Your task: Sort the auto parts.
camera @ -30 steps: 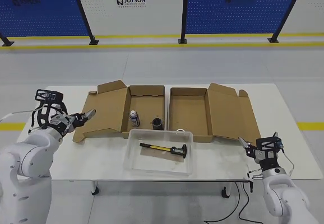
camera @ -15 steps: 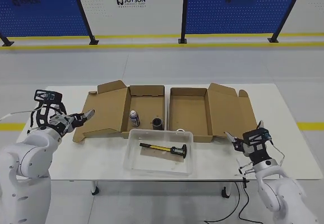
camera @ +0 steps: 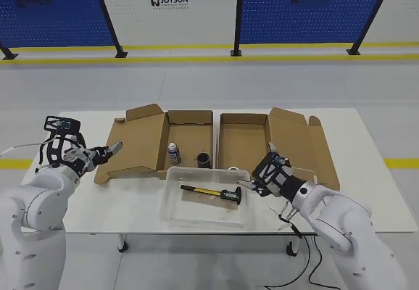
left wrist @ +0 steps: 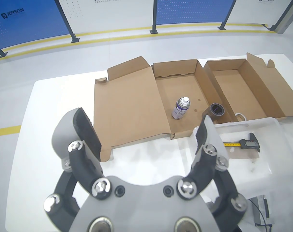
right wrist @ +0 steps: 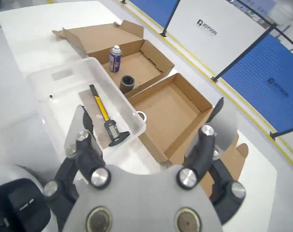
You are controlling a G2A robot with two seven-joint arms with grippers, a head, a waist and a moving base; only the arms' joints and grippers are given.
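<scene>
Right gripper [camera: 260, 176]: fingers apart, holding nothing, above surface [camera: 369, 203] just beside right end of clear bin [camera: 172, 206]. Digital caliper [camera: 213, 193] lies flat inside bin. Behind bin, left cardboard box [camera: 191, 138] holds upright spray can [camera: 173, 153] and black cylinder [camera: 204, 159]; right cardboard box [camera: 244, 148] alongside. Left gripper [left wrist: 142, 121]: fingers apart, holding nothing, near left box's flap.

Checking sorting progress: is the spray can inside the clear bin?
No, the spray can stands upright in a cardboard box, outside the bin.
</scene>
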